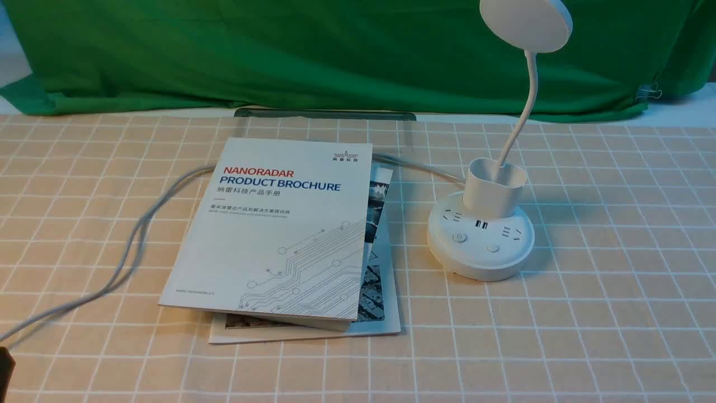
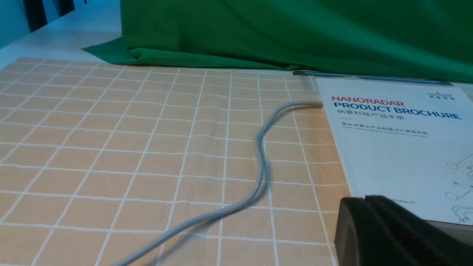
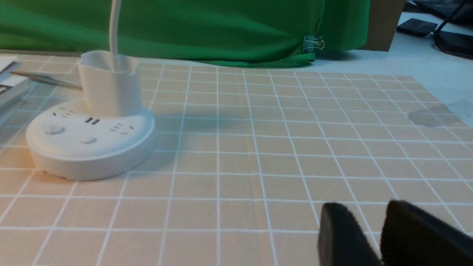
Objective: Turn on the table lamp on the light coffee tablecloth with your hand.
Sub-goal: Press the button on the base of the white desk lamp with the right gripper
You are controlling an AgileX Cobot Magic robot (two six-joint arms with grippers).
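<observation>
1. Light coffee tablecloth [image 1: 559,336]: beige with a white grid, spread flat over the whole work surface and bearing everything listed below.
2. Right gripper [image 3: 375,225]: nearest the robot, low over bare cloth. Jaws narrowly parted, nothing between them. Well apart from the table lamp [image 3: 111,85]; absent from the front view.
3. Left gripper [image 2: 367,207]: at the near left edge, well to the left of the brochure [image 2: 399,147]. Jaws seemingly pressed together with only a seam showing, nothing held.
4. Grey cable [image 1: 134,235]: trailing from the near left edge, passing under the brochure, emerging toward the lamp.
5. Brochure: white, titled "NANORADAR PRODUCT BROCHURE", lying askew on a second booklet [image 1: 386,319], left of the lamp.
6. Table lamp: upright on the cloth, right of centre, near the booklets with a strip of cloth between.
   - Round base with sockets and two buttons [image 1: 459,237] on the near side.
   - Cup-shaped holder above, thin neck rising to the disc head [image 1: 526,22].
   - No glow apparent on the disc; judged unlit.
7. Green cloth [image 1: 279,56]: plain backdrop, draped along the far edge of the table.
8. Task status: nothing done, neither gripper near the base.
   - Remaining: approach to the base, press on the switch, check for light.
   - Which of the two buttons governs the light: cannot tell.
</observation>
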